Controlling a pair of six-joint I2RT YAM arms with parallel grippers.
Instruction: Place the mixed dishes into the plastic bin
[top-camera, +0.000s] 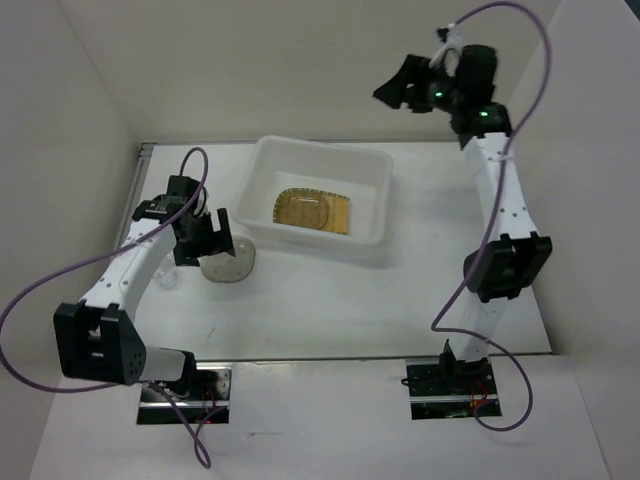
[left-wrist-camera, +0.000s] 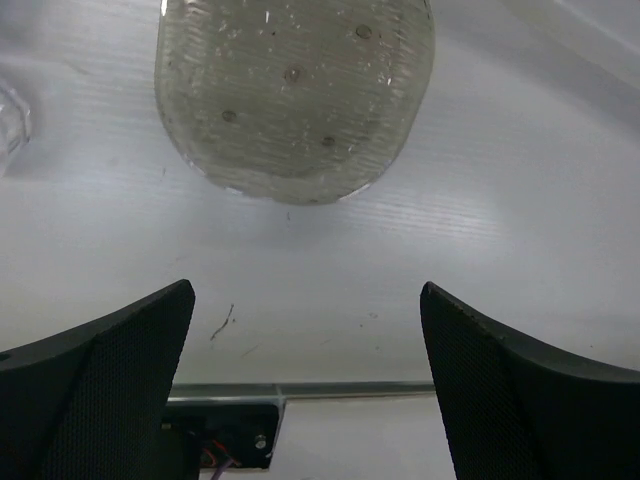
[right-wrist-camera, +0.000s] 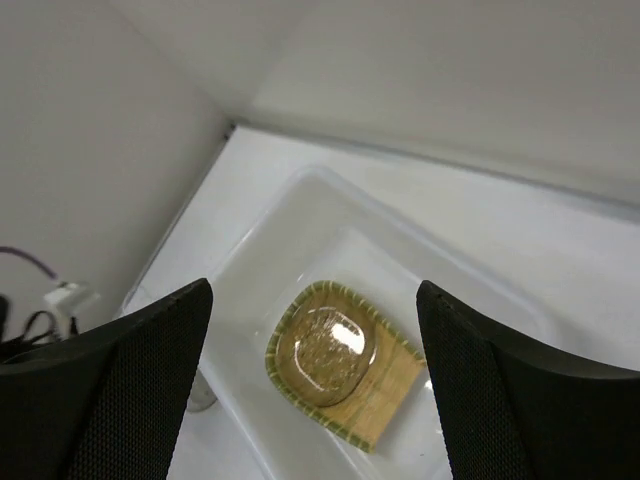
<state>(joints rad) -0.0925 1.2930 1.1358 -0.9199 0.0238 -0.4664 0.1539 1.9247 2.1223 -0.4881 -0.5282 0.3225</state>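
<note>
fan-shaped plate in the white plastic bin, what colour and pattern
The fan-shaped plate is yellow-brown bamboo weave with a greenish rim, clearest in the right wrist view.

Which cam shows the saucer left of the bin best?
Left wrist: the saucer fills the upper frame, texture clear, top edge cropped. Top external shows it small and distant. Right wrist doesn't clearly show it.

You are looking at a white table, boxed in by plain pale walls on its left, far and right sides. A thin metal strip sits at the table's far left corner. In the left wrist view, a small dark scuff marks the tabletop, near a metal edge trim.
</note>
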